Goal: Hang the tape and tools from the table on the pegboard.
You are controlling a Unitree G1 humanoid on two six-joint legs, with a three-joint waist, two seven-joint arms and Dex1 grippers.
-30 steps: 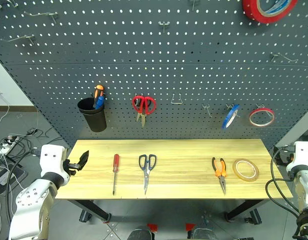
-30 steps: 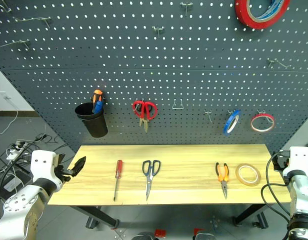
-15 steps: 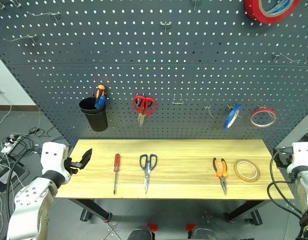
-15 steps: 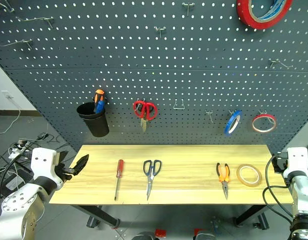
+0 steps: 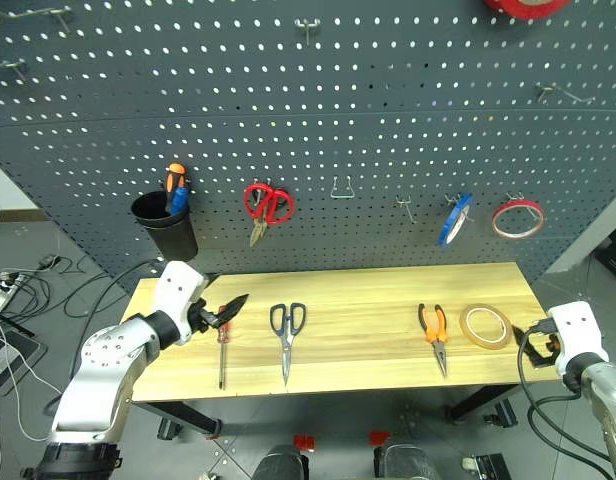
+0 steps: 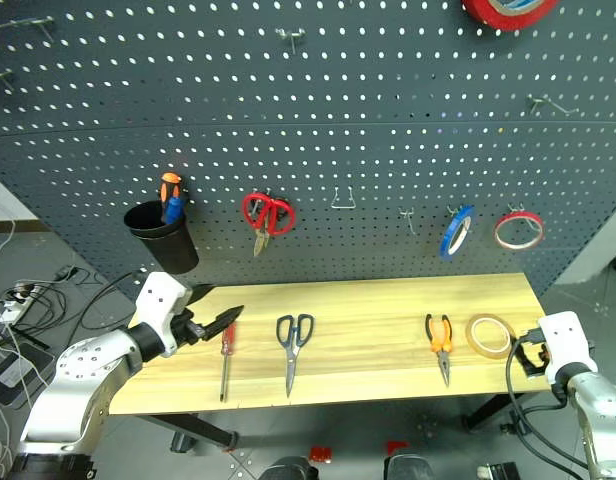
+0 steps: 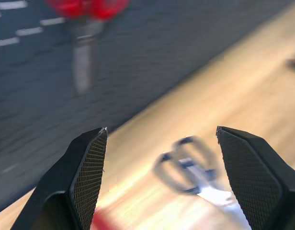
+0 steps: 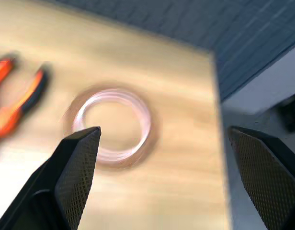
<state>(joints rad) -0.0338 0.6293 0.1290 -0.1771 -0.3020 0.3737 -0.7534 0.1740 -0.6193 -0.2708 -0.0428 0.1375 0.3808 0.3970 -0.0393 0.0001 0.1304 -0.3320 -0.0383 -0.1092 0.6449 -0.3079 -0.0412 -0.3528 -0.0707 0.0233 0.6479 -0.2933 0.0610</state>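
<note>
Tan tape (image 8: 111,125) on the table

Tan tape (image 5: 485,326), red-handled screwdriver (image 5: 223,343)

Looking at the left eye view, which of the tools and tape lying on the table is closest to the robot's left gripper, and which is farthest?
From the left gripper:
1. Red-handled screwdriver, right beside it at the table's left end.
2. Dark-handled scissors, left of the middle.
3. Pliers, on the right half.
4. Tan tape roll, farthest, near the right end.
</note>
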